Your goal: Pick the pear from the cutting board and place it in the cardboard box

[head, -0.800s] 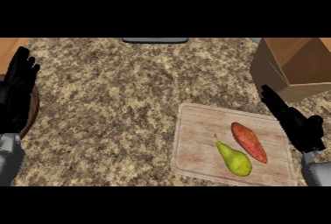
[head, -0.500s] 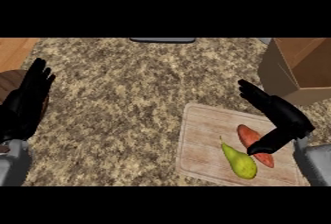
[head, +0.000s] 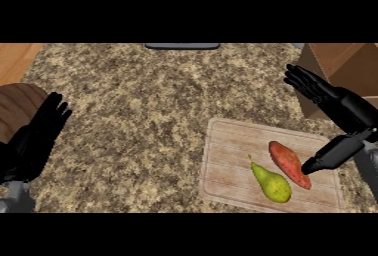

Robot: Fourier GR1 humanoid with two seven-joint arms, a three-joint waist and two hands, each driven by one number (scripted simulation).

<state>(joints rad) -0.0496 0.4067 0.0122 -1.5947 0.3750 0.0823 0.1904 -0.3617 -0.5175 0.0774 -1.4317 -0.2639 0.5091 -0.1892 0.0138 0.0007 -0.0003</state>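
Pear (head: 271,183) untouched on cutting board (head: 230,150), at 5 o'clock on bench, beside sweet potato (head: 289,164). Right hand (head: 334,102), fingers spread open, has swung over board; grasp pending. Left hand (head: 33,140) open, at 9 o'clock.

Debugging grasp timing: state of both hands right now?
Left hand: open, holding nothing, at the view's left edge.
Right hand: open, holding nothing, above the cutting board, thumb near the sweet potato, clear of the pear.
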